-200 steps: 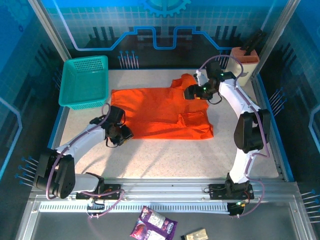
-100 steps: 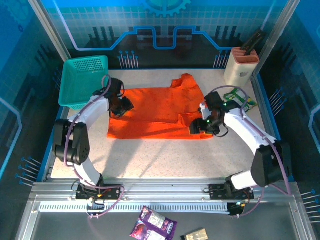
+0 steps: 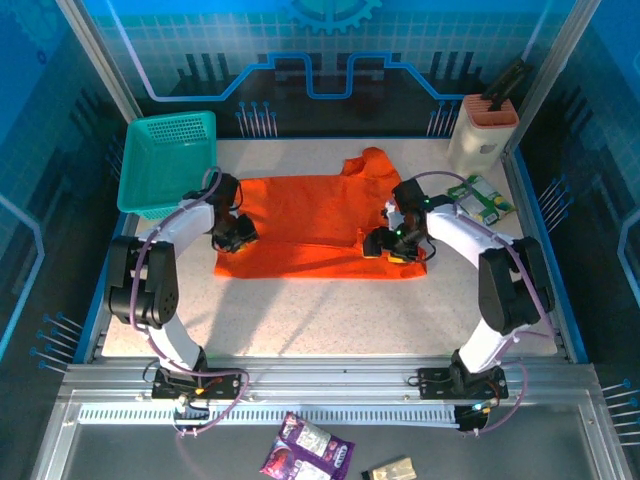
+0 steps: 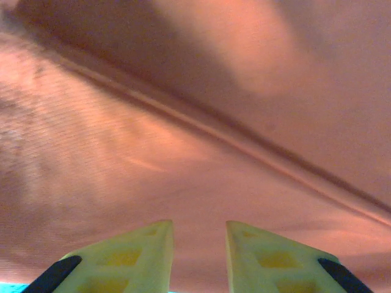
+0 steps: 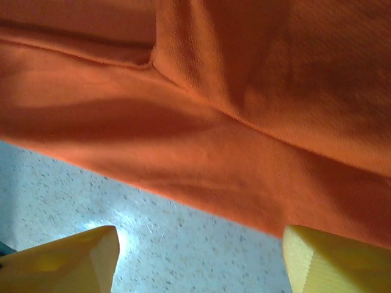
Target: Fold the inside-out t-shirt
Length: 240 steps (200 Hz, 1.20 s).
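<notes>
I am working on the inside-out t-shirt (image 3: 310,225), which is lying spread across the middle of the tabletop (image 3: 330,310). My left end effector (image 4: 198,229) is hovering at the shirt's left edge, fingers narrowly apart and pinching nothing. My right end effector (image 5: 200,239) is gaping wide over the lower-right edge. I am judging that both should be dropping low and biting the edge squarely before lifting together.

This is a robotics lab cell. A speckled white tabletop (image 3: 330,310) is boxed in by silver aluminium frame posts (image 3: 95,60) and blue wall panels printed with a gear-and-circuit graphic (image 3: 330,40) along the top of the frame. A slotted aluminium mounting rail (image 3: 340,385) across the bottom carries cabled white-and-black robot arms (image 3: 150,290).
</notes>
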Available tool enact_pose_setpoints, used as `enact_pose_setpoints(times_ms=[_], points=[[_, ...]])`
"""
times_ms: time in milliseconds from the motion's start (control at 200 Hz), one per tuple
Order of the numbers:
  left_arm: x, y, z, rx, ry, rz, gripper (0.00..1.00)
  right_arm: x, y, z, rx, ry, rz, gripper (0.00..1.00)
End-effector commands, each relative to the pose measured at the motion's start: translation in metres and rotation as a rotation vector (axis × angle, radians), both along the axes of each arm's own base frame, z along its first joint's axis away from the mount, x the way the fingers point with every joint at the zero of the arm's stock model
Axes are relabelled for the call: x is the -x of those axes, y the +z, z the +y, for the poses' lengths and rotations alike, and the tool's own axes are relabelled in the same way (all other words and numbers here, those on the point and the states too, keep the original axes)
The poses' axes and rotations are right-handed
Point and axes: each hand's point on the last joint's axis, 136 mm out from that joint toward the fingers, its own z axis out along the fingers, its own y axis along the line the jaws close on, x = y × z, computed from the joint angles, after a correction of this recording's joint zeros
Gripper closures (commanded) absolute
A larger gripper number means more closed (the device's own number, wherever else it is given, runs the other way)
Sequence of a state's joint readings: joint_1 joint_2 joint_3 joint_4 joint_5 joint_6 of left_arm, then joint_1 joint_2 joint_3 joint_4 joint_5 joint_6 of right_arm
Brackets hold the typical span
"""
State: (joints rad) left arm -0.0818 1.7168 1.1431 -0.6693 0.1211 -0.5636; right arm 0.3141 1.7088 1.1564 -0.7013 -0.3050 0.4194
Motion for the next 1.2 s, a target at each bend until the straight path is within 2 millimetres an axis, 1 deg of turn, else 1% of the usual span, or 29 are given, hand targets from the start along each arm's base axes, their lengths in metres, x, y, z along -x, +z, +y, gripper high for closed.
enact_pose_setpoints(times_ms=[0,115,175,345,445,555,640,740,886,951,1046,1196], points=[[0.001,-0.011,0.009,0.001,-0.02,0.017,0.73,-0.019,-0.001,0.01,-0.082,-0.011,-0.006,0.29],[-0.002,-0.028,0.01,0.003,-0.025,0.058,0.73,-0.024,-0.016,0.005,-0.091,-0.047,0.015,0.29],[0.0,-0.034,0.009,0.01,-0.029,0.074,0.73,-0.027,-0.024,-0.002,-0.086,-0.078,0.025,0.29],[0.021,-0.054,0.008,0.023,-0.027,0.136,0.73,-0.038,-0.045,-0.02,-0.088,-0.128,0.059,0.29],[0.038,-0.059,0.006,0.035,-0.017,0.154,0.73,-0.048,-0.054,-0.032,-0.079,-0.154,0.072,0.29],[0.06,-0.062,0.001,0.058,-0.009,0.172,0.73,-0.063,-0.052,-0.037,-0.116,-0.172,0.067,0.3],[0.077,-0.063,-0.001,0.055,-0.013,0.188,0.72,-0.072,-0.051,-0.039,-0.103,-0.164,0.062,0.3],[0.092,-0.058,-0.009,0.072,-0.015,0.185,0.72,-0.087,-0.051,-0.042,-0.093,-0.156,0.061,0.3],[0.114,-0.065,-0.026,0.115,-0.023,0.211,0.72,-0.104,-0.05,-0.053,-0.076,-0.16,0.057,0.3],[0.121,-0.068,-0.028,0.108,-0.03,0.226,0.71,-0.108,-0.049,-0.058,-0.061,-0.155,0.057,0.3],[0.126,-0.071,-0.026,0.092,-0.024,0.23,0.71,-0.103,-0.048,-0.06,-0.05,-0.147,0.07,0.31],[0.119,-0.065,-0.018,0.057,0.003,0.211,0.71,-0.07,-0.053,-0.068,-0.012,-0.176,0.114,0.31]])
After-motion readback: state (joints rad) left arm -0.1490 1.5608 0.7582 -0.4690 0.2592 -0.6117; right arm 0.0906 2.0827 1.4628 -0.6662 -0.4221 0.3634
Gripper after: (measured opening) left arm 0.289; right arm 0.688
